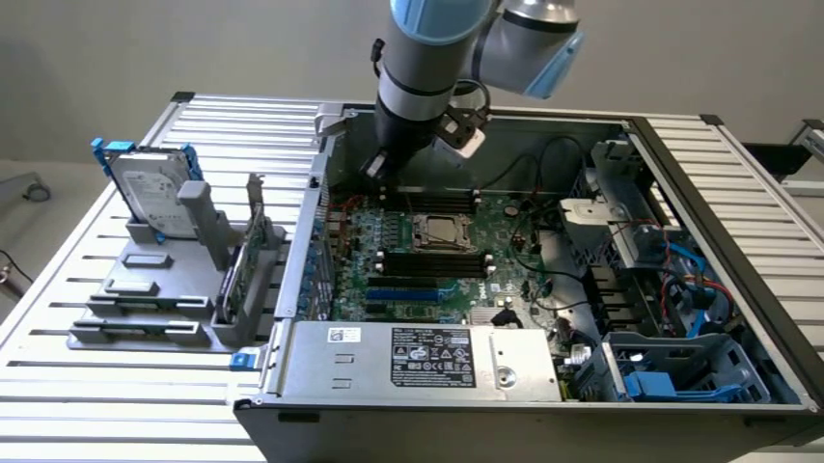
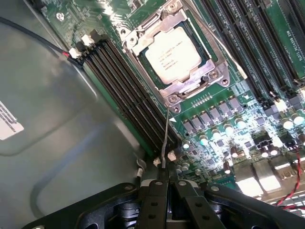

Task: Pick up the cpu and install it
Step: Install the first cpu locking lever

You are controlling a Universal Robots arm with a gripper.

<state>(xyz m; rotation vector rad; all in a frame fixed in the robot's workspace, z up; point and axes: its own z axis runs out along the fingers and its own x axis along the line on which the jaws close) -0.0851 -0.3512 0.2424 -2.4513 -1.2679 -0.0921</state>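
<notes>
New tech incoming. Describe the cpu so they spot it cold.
Inside the open computer case, find the green motherboard on its floor. Near the board's middle, flanked by banks of long black memory slots, is a metal-framed socket. The cpu is the flat pale-silver square with faint printing inside that frame, the only smooth plate there.

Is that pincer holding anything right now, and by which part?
The shut pincer seems to pinch the thin socket lever by its free end; the cpu lies in its socket, unheld.
</notes>
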